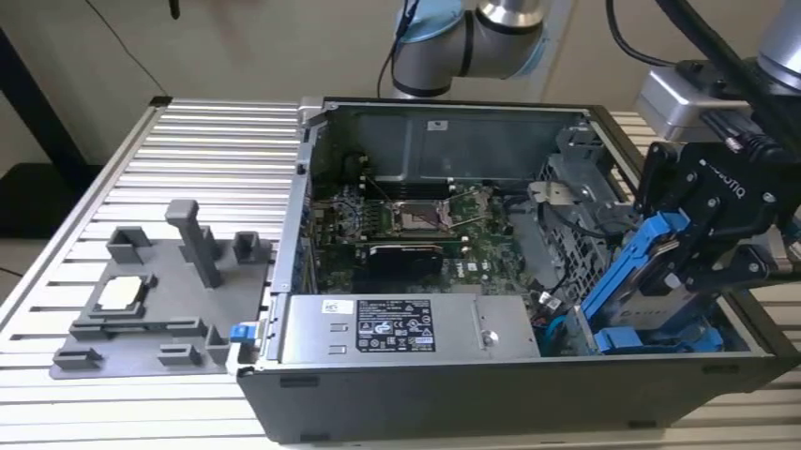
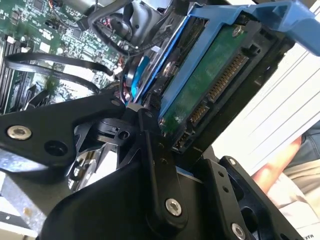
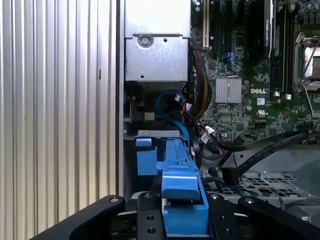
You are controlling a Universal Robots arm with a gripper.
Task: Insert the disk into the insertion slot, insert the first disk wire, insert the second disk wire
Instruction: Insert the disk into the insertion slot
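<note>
the tool [image 1: 701, 272] clamps the tilted disk [image 1: 632, 272]; its long side points down to the insertion slot [image 1: 613, 342], at seven o'clock.

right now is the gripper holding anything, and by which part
Yes: the flat silver-grey hard drive in its bright blue plastic carrier, jaws shut on the carrier's upper end.

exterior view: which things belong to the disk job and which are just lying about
Job: disk, held tilted in the gripper; insertion slot in the case's drive cage.
Lying about: grey fixture tray; power-supply box; motherboard.
</note>
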